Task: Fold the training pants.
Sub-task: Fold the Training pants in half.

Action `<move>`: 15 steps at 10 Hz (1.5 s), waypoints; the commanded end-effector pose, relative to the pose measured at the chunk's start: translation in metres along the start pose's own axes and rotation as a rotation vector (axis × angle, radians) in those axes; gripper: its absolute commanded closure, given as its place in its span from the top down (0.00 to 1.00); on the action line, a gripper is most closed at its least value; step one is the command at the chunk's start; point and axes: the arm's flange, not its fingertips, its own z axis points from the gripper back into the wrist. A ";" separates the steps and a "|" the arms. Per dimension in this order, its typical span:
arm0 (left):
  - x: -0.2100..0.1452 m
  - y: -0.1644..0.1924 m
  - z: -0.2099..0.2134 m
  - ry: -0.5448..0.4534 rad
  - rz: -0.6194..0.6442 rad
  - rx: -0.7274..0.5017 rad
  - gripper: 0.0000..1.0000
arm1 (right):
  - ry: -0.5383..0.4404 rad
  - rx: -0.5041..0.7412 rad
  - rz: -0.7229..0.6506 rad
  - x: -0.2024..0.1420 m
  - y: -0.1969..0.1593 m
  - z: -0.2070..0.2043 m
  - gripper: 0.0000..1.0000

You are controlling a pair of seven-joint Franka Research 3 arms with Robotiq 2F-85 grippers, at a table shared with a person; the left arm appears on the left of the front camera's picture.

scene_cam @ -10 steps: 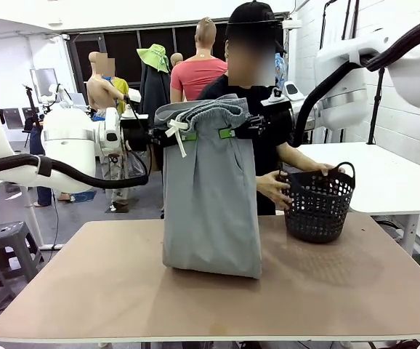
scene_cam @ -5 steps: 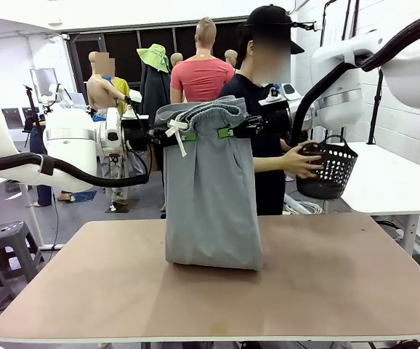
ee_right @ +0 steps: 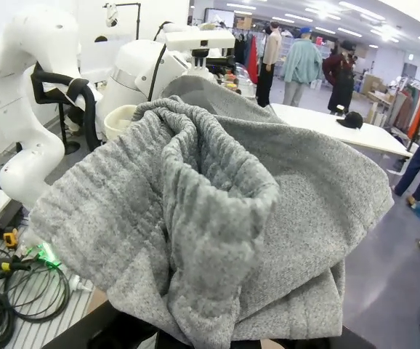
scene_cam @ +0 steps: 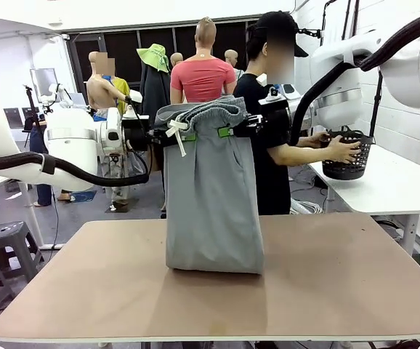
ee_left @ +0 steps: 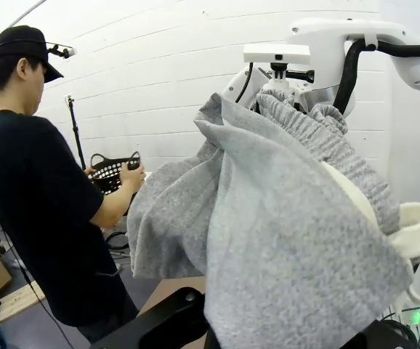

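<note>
1. Training pants (scene_cam: 211, 196), light grey, hang upright between the two grippers; the lower folded end hangs free above the table (scene_cam: 326, 283), waistband bunched at the top between the fingers.
2. Table: brown top, bare below the pants' lower end.
3. Person (scene_cam: 268, 116) in black shirt and cap stands behind the table, off to the side of the right gripper, turned toward a white side table (scene_cam: 392, 182).
4. Left gripper (scene_cam: 184, 135): fingers pressed together, pinching the waistband at the pants' left top corner; green pad shows just beside the white drawstring (scene_cam: 175, 131), which dangles right at the fingertips.
5. Right gripper (scene_cam: 228, 132): fingers pressed together, pinching the waistband at the right top corner; green pad visible against the cloth.
6. Black basket (scene_cam: 348, 156) sits on the side table, well apart from both grippers, past the right one; the person's hands (scene_cam: 341, 149) are on it.
7. Left wrist view: grey cloth (ee_left: 283, 233) drapes over and hides the fingers; ribbed waistband on top.
8. Right wrist view: ribbed waistband (ee_right: 210, 196) bunches over the fingers, covering them.
</note>
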 end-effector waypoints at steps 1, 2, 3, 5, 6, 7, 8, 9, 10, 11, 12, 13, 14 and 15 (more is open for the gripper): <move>0.023 0.039 0.000 0.063 0.033 0.048 0.00 | 0.045 -0.065 0.008 0.017 -0.033 0.008 0.00; 0.028 0.056 -0.004 0.084 0.021 0.067 0.00 | 0.068 -0.099 0.030 0.025 -0.045 0.012 0.00; 0.033 0.071 -0.006 0.099 -0.002 0.098 0.00 | 0.085 -0.115 0.049 0.027 -0.059 0.014 0.00; 0.046 0.107 -0.010 0.119 -0.028 0.146 0.00 | 0.121 -0.200 0.084 0.033 -0.087 0.014 0.00; 0.053 0.124 -0.014 0.118 -0.029 0.173 0.00 | 0.135 -0.237 0.093 0.038 -0.101 0.017 0.00; 0.057 0.134 -0.020 0.134 -0.036 0.208 0.00 | 0.153 -0.253 0.110 0.040 -0.110 0.019 0.00; 0.061 0.148 -0.025 0.146 -0.055 0.243 0.00 | 0.161 -0.247 0.119 0.040 -0.125 0.020 0.00; 0.061 0.166 -0.029 0.157 -0.057 0.276 0.00 | 0.167 -0.233 0.155 0.038 -0.143 0.025 0.00; 0.061 0.178 -0.033 0.168 -0.071 0.315 0.00 | 0.181 -0.201 0.161 0.036 -0.154 0.028 0.00; 0.057 0.184 -0.036 0.168 -0.054 0.313 0.00 | 0.177 -0.204 0.139 0.034 -0.159 0.032 0.00; 0.051 0.189 -0.036 0.178 -0.037 0.295 0.00 | 0.188 -0.186 0.141 0.029 -0.166 0.034 0.00; 0.044 0.192 -0.035 0.172 -0.022 0.271 0.00 | 0.188 -0.176 0.120 0.023 -0.170 0.034 0.00; 0.036 0.190 -0.034 0.158 -0.011 0.245 0.00 | 0.212 -0.166 0.098 0.014 -0.167 0.035 0.00; 0.031 0.185 -0.030 0.163 -0.002 0.239 0.00 | 0.224 -0.196 0.076 0.010 -0.163 0.036 0.00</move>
